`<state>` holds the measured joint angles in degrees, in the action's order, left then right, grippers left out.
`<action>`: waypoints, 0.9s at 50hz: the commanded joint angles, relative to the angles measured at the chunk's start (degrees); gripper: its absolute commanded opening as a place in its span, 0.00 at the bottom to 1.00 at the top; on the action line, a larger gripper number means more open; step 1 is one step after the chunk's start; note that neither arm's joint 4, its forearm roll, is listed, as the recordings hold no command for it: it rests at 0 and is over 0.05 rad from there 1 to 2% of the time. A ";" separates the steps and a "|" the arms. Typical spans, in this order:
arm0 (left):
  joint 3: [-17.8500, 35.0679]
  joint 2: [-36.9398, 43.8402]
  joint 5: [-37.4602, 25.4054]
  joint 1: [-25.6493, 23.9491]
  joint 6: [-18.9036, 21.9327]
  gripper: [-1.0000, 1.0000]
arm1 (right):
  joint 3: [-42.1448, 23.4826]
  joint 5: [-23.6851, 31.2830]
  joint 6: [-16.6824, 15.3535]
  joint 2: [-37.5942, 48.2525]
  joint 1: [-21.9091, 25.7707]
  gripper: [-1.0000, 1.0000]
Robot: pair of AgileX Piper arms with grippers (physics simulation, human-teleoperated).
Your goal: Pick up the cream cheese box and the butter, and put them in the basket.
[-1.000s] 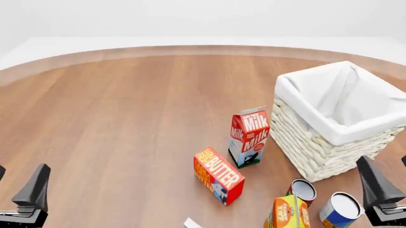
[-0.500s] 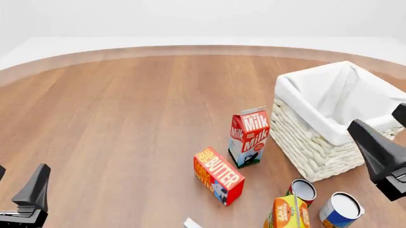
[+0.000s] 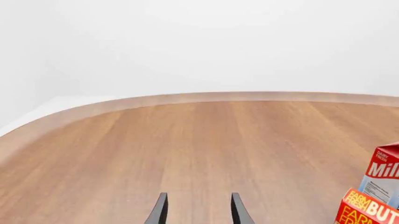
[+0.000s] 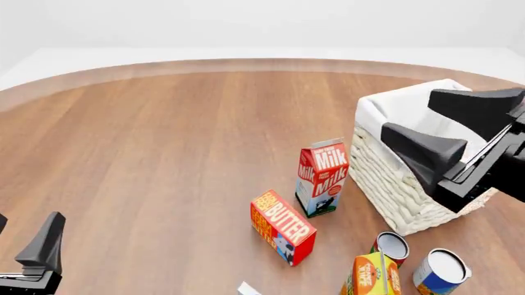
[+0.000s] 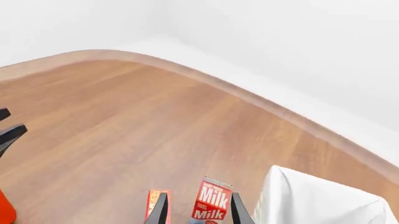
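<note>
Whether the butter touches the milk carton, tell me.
Apart. The front view shows bare table between the butter and the milk carton.

High front view down over the table (image 4: 164, 153); both forward-facing wrist views sharing the milk carton (image 3: 381, 173).

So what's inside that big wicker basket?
Only the white cloth lining shows inside the basket. The right gripper, jaws open and empty, hangs in front of much of its opening, so the bottom is hidden. The butter lies outside on the table.
</note>
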<state>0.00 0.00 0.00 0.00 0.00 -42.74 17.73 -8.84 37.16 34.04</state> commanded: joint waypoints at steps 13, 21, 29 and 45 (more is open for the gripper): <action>0.00 0.00 0.00 0.00 0.00 1.00 | -3.94 1.23 -2.79 11.33 5.09 1.00; 0.00 0.00 0.00 0.00 0.00 1.00 | -1.43 0.61 -1.30 11.38 5.49 1.00; 0.00 0.00 0.00 0.00 0.00 1.00 | -0.81 0.92 -0.10 11.41 6.22 1.00; 0.00 0.00 0.00 0.00 0.00 1.00 | 0.88 -0.36 2.77 13.49 6.96 1.00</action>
<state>0.00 0.00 0.00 0.00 0.00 -42.75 18.02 -7.79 49.39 40.57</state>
